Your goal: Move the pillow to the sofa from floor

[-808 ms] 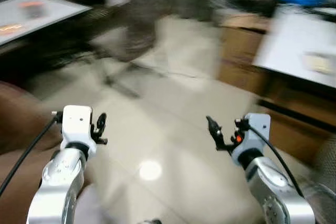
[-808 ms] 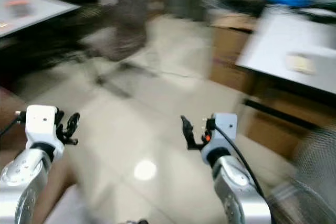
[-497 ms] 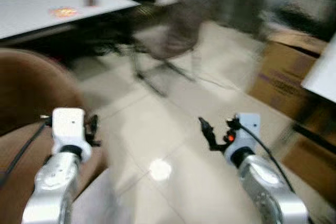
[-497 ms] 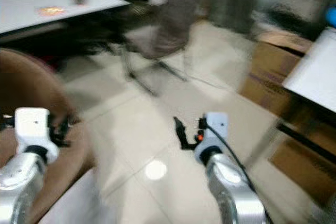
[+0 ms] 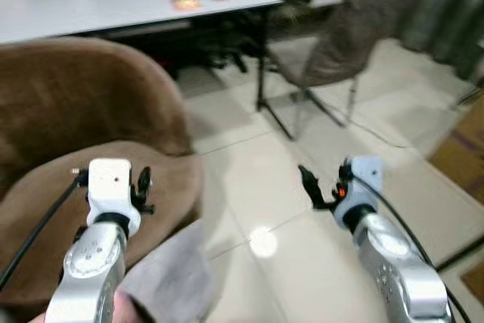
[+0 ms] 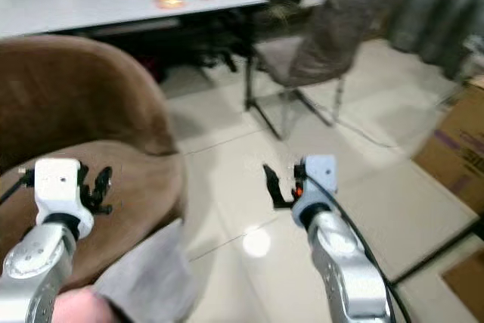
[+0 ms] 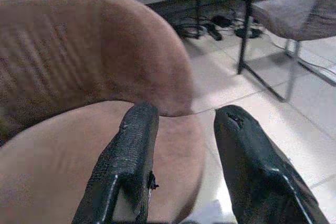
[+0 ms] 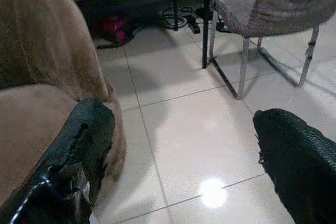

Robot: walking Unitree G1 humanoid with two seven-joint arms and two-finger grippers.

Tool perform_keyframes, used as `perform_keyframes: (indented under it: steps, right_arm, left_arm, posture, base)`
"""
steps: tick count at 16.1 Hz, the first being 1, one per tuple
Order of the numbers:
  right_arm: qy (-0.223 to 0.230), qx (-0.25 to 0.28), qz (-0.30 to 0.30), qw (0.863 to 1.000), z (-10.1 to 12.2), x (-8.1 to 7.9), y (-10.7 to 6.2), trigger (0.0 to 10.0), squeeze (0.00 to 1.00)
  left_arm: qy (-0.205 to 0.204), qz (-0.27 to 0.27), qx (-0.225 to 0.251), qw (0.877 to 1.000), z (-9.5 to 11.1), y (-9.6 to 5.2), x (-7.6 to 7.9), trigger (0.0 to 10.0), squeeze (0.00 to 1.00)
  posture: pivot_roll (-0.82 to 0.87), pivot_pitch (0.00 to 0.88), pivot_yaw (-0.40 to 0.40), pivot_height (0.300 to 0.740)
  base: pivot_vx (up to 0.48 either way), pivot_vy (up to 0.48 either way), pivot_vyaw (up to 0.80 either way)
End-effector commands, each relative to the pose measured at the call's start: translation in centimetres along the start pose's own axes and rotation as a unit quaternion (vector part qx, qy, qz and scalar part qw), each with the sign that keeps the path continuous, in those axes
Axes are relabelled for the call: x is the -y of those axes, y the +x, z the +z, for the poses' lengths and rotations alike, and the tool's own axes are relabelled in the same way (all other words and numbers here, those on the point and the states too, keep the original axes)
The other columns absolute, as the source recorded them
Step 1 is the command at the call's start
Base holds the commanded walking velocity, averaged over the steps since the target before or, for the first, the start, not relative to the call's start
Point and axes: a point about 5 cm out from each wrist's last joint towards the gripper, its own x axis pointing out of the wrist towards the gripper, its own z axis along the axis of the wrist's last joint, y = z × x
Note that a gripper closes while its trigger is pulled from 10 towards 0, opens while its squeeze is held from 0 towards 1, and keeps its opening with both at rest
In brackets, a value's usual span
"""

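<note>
Brown sofa (image 5: 83, 111) lies ahead-left; grey pillow (image 5: 170, 277) sits low btwn arms, against seat edge. Left gripper (image 7: 181, 145) is held partly open, right gripper (image 8: 178, 156) wide, both empty. Pillow should be lifted well onto seat.

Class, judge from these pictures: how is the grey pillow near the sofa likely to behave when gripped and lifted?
The grey pillow looks soft and creased, so it will probably sag and fold. Its cloth surface likely grips well rather than slipping. It lies flat against the brown sofa, so rolling seems unlikely.
</note>
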Motion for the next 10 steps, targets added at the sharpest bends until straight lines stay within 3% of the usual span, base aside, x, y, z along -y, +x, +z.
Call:
perform_keyframes:
  steps: [1, 10]
  right_arm:
    - [-0.002, 0.012, 0.008, 1.0, 0.2, -0.31, 0.09, 10.0, 1.0]
    - [-0.003, 0.035, 0.038, 0.999, 0.89, -0.94, 0.54, 10.0, 1.0]
  left_arm:
    - [0.009, -0.004, 0.012, 1.0, 0.46, -0.15, 0.01, 10.0, 0.0]
    - [0.012, -0.001, 0.018, 1.0, 0.6, -0.7, -0.19, 10.0, 0.0]
  posture:
    - [-0.03, 0.0, -0.032, 0.74]
    - [0.0, 0.0, -0.031, 0.74]
  base:
    - [0.0, 0.0, 0.0]
    - [0.0, -0.465, 0.0]
